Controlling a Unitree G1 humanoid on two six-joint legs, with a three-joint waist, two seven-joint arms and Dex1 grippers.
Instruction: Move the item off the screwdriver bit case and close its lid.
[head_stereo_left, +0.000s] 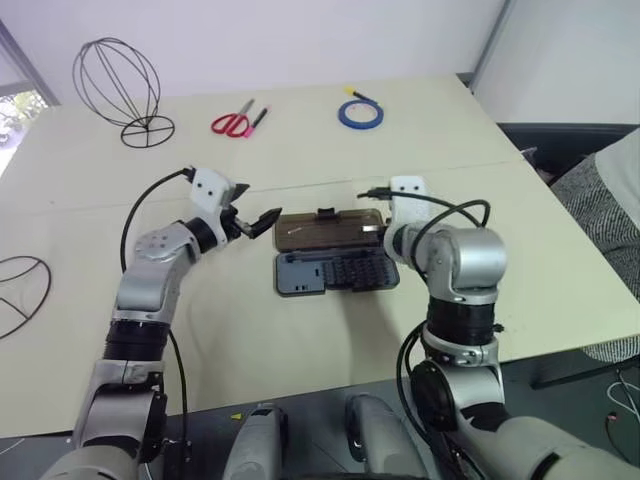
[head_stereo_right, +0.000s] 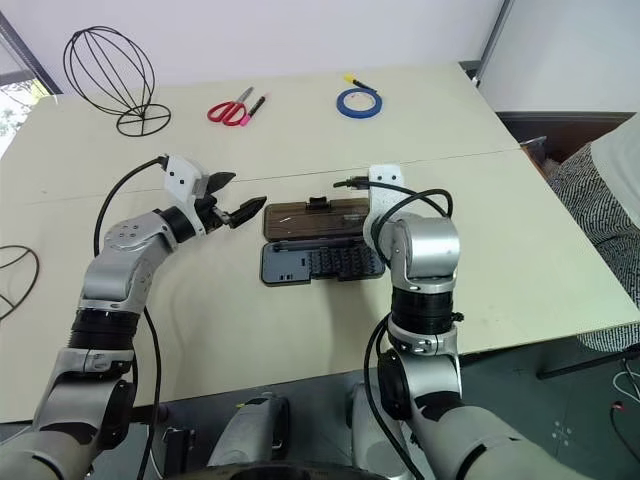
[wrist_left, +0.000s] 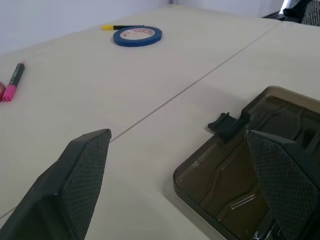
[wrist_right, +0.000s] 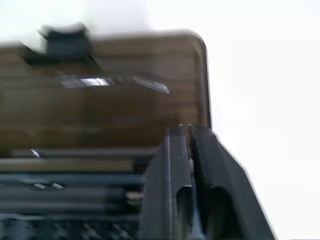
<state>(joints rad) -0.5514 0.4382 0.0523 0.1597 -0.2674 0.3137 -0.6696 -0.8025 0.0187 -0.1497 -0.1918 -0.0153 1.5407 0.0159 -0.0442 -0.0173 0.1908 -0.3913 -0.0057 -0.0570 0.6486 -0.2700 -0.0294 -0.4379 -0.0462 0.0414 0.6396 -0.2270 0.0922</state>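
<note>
The screwdriver bit case (head_stereo_left: 335, 270) is being shown on the table (head_stereo_left: 420, 130), its lid (head_stereo_left: 330, 228) lying open flat. The left gripper (head_stereo_left: 250, 220) is being held wide beside it; the right gripper (wrist_right: 187, 135) is nearly closed over the lid's corner, empty. The item (head_stereo_left: 120, 90) is lying near the middle of the table.

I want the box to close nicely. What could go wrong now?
1. The lid lies flat open behind the case. The right end effector, fingers nearly together, sits at the lid's corner, so a push there might slide the whole case instead of swinging the lid.
2. The left end effector hangs open beside the lid and could bump it.
3. If the case jolts, bits might spill from the tray.
</note>
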